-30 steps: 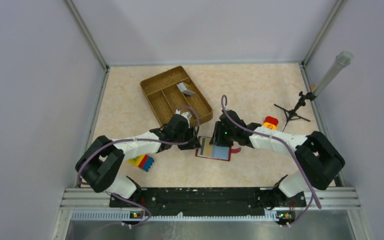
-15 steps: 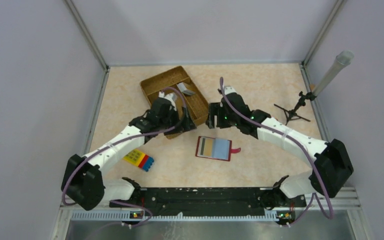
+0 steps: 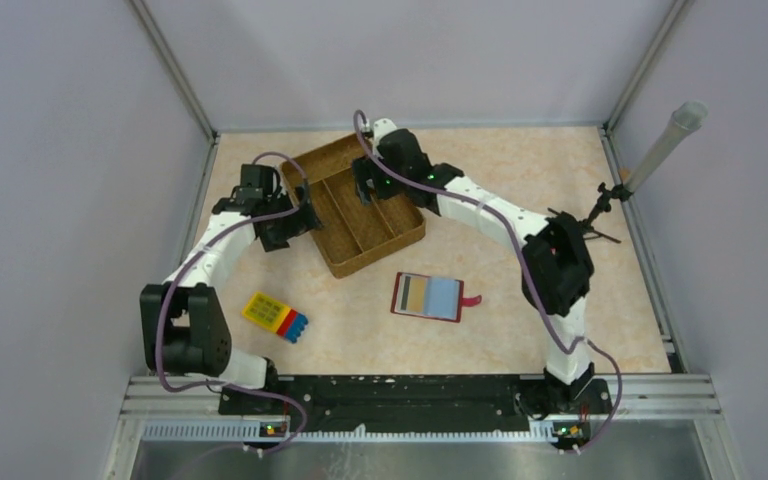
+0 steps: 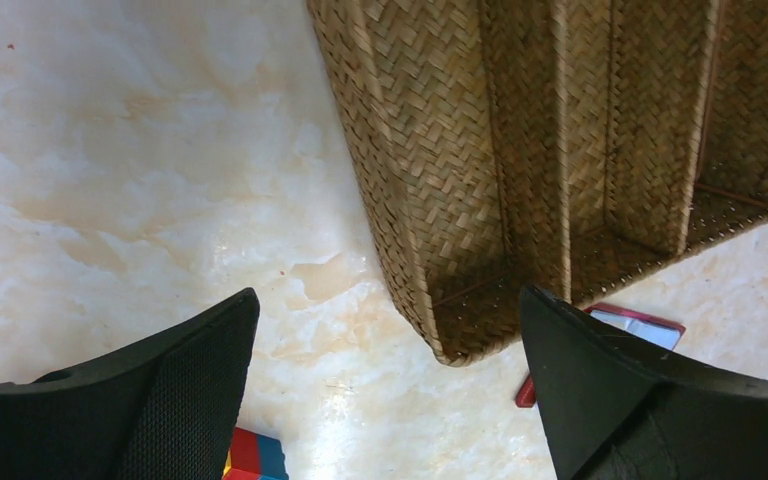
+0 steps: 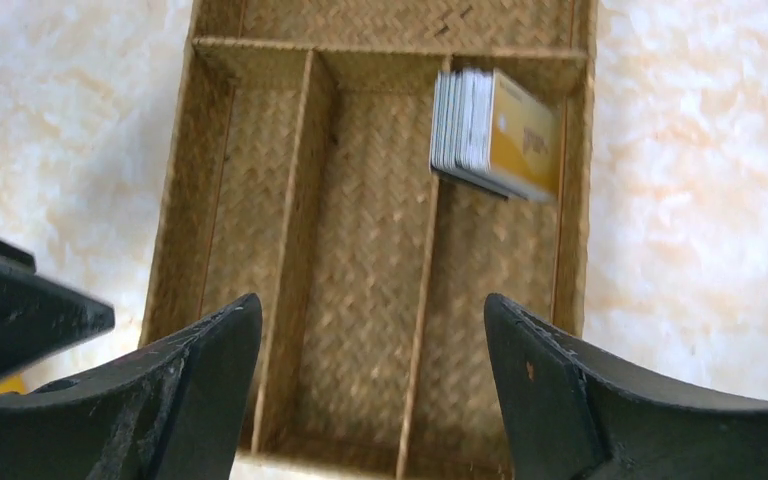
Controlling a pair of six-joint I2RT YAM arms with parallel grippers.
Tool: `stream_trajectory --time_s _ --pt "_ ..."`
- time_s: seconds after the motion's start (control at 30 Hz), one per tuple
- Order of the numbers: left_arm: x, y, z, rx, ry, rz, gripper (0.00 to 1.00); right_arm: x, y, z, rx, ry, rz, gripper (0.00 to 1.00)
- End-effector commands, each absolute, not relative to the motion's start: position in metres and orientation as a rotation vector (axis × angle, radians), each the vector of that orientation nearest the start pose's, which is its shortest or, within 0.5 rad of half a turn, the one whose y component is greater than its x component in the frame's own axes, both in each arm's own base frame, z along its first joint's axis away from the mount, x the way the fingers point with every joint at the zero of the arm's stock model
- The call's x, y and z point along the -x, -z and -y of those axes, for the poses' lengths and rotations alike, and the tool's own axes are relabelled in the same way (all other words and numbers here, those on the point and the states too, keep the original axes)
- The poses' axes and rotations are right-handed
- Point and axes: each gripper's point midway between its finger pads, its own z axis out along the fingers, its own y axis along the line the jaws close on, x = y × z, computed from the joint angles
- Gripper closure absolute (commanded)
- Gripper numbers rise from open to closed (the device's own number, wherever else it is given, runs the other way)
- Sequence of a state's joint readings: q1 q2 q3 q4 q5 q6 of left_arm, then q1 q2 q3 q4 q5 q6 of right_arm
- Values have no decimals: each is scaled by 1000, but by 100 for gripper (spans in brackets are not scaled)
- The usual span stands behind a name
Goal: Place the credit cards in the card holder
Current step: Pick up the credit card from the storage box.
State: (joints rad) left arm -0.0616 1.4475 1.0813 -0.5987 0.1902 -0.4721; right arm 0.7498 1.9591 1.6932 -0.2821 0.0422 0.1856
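Note:
A stack of credit cards (image 5: 495,135), grey edges with a tan-yellow face, stands on edge in the right compartment of a woven basket (image 5: 295,210). My right gripper (image 5: 370,300) hangs open above that basket (image 3: 400,235) with nothing between its fingers, and in the top view it (image 3: 368,185) hides the cards. The red card holder (image 3: 427,297) lies open on the table in front of the basket, tan and light-blue cards showing in it. My left gripper (image 4: 388,293) is open and empty by the basket's left side (image 3: 295,222). Only a corner of the card holder (image 4: 640,325) shows there.
A yellow-red-blue toy block (image 3: 275,315) lies near the left arm, also at the bottom edge of the left wrist view (image 4: 250,462). A small tripod with a long tube (image 3: 600,205) stands at the right wall. Enclosure walls close in three sides.
Both arms have swung from the card holder back to the basket, the left to its left side, the right over it. Both grippers have opened wide.

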Motion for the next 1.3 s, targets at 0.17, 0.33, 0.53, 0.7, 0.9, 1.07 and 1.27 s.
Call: stream_trajectory --time_s 0.17,0.33,0.53,0.7,0.9,1.07,1.27 --pt "-378 -130 66 429 470 -2519 1 -489 -173 -413 642 -444 -2034 17" --pt "-382 -119 70 427 495 -2565 1 -512 -153 -419 619 -454 -2063 16" --pt "-381 -113 72 424 508 -2585 1 -513 -130 -425 634 -470 -2089 16" --pt "-380 -111 75 423 533 -2592 1 -508 -124 -434 662 -533 -2091 16" --pt "-380 -112 75 422 532 -2591 1 -502 -130 -444 701 -589 -2063 19" --pt "-380 -112 76 420 538 -2589 1 -498 -143 -451 728 -574 -2019 21" --pt "-379 -112 77 420 546 -2593 1 -501 -147 -452 722 -533 -2000 25"
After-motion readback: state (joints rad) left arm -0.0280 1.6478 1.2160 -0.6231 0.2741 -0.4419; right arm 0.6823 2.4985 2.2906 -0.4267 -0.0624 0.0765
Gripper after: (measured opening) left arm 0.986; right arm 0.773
